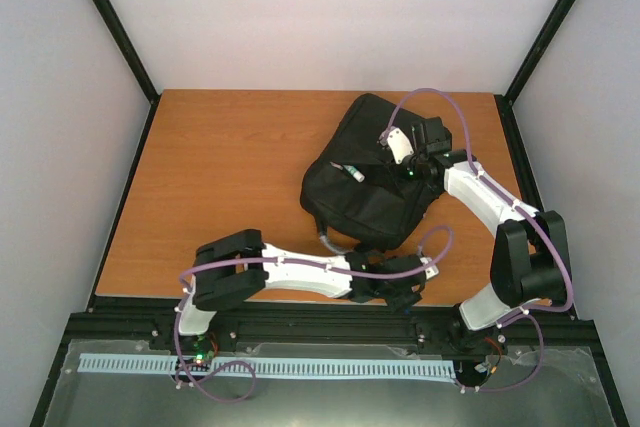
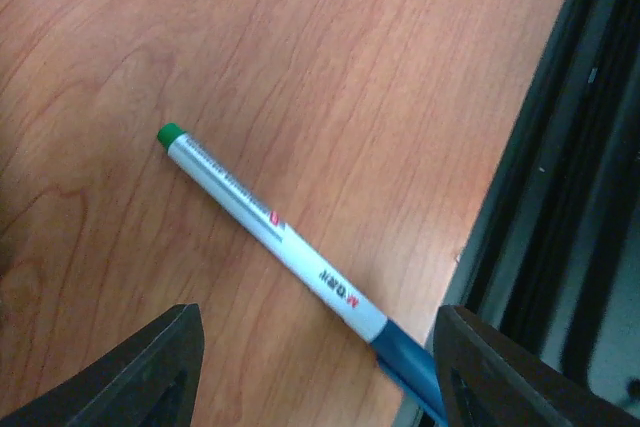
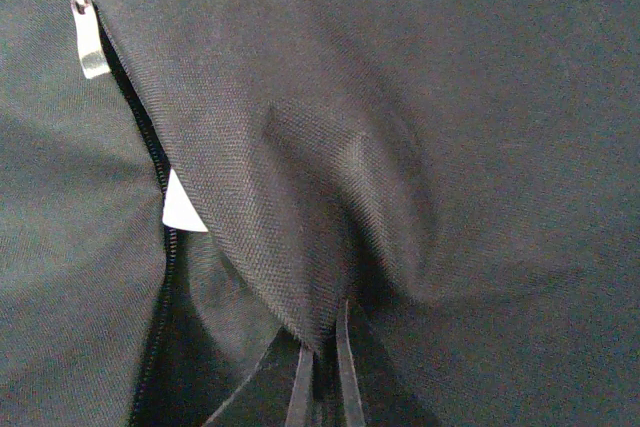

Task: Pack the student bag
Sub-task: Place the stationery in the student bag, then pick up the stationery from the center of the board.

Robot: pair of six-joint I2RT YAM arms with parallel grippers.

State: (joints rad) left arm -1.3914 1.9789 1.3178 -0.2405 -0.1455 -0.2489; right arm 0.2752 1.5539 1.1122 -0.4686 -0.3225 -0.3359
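- Left wrist view: the left gripper (image 2: pixel 318 332) has its jaws spread wide and released, gripping nothing. Its dark fingers (image 2: pixel 150 367) show in the bottom corners of the view.
- A marker pen (image 2: pixel 270 222) lies flat on the wooden table (image 2: pixel 330 57) in the gap between those fingers, and it appears to touch neither. Its green cap points away to the upper left, and its blue end lies close to the right-hand finger.
- A black frame rail (image 2: pixel 570 197) runs along the table's edge at the right, just beside the pen's blue end.
- Right wrist view: the right gripper (image 3: pixel 322 382) is clenched on a fold of black fabric of the student bag (image 3: pixel 450 147). The pinched cloth rises in a ridge from the fingertips.
- Just left of that fold the bag's zip stands open, with a silver zip pull (image 3: pixel 88 39) at its top. A white item (image 3: pixel 182 205) shows inside the gap, but what it is cannot be told.
- Top external view: the student bag lies on the right half of the table, with the right gripper on its far right part.
- The left gripper hangs beside the bag's near edge, apart from it and close to the grey loop handle (image 1: pixel 325 239).
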